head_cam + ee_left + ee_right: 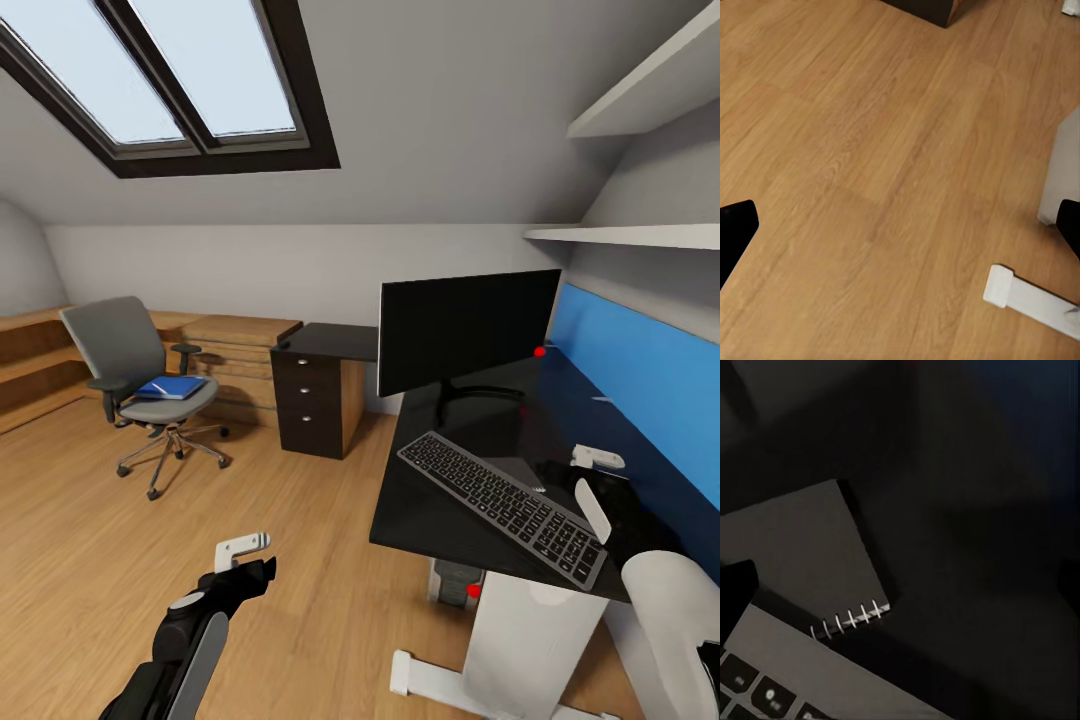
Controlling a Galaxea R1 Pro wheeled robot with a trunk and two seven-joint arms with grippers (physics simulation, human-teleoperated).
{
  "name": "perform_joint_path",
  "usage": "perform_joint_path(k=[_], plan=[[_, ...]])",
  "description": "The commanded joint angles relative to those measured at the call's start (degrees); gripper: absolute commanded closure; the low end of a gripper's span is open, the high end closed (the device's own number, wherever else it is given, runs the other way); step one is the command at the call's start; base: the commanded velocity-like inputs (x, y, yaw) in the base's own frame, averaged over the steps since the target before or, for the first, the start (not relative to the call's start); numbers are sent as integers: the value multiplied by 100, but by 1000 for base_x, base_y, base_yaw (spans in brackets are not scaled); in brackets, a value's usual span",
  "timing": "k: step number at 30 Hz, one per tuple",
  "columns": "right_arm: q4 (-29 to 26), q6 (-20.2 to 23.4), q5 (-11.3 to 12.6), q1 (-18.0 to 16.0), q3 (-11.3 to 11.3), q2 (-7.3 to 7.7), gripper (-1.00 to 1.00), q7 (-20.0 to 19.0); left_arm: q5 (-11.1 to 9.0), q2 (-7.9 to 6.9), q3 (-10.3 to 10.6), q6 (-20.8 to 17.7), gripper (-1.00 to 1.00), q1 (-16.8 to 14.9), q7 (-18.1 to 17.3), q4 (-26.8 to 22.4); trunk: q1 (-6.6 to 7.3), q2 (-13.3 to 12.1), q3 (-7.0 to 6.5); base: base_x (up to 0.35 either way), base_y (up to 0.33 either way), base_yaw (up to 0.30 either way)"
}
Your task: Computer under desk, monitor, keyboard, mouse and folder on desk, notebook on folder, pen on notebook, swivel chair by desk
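Head view: the monitor point(468, 330) stood upright on the desk point(420, 500), with the keyboard point(505, 505) lying diagonally in front of it, its long axis running from near the monitor stand toward the desk's near edge. The right gripper point(597, 480) hovered over the desktop just beyond the keyboard's far long edge, near the blue back panel point(640, 370). The left gripper point(245, 560) hung low over the wooden floor point(150, 560), well apart from the desk. The folder point(170, 387) lay on the seat of the chair point(140, 375), far across the room on the left arm's side; the chair stood well away from the desk. Part of the computer point(458, 580) showed beneath the desktop.

Right wrist view: a dark spiral-bound notebook point(802, 555) lay flat on the desk, touching or just beside the keyboard's rim point(810, 660); in the head view it could not be made out. The right arm was clearly the nearer to it. One dark fingertip point(735, 592) appeared at the frame edge, with nothing between the fingers; how wide they stood could not be told.

Left wrist view: two dark fingertips point(735, 229) sat at opposite frame edges, spread wide and empty above bare floor, with a white desk foot point(1031, 296) nearby.
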State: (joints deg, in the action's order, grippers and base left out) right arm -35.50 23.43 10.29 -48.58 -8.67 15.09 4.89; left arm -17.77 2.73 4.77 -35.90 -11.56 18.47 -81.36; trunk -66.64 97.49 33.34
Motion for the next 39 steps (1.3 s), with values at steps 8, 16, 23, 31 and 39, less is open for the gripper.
perform_joint_path(k=[8,16,23,31,39], plan=[[-1,55,28,-2,10,35,-100,26,-69,7,6,-13,-100,-4,57,-151,-131,244,114,0,0,0],[-9,164,36,-2,14,44,-100,8,-77,8,11,-13,-100,-4,52,-152,-219,404,186,0,0,0],[-39,332,43,-2,14,51,-100,-44,-77,8,15,-13,-100,-4,44,-144,-219,404,186,0,0,0],[-44,414,38,-2,14,105,-100,-337,-78,8,15,-13,-100,-4,43,-141,-219,404,186,0,0,0],[-43,655,36,-2,14,175,-100,-709,-70,8,15,-8,-100,-4,66,-135,-219,404,186,0,0,0]])
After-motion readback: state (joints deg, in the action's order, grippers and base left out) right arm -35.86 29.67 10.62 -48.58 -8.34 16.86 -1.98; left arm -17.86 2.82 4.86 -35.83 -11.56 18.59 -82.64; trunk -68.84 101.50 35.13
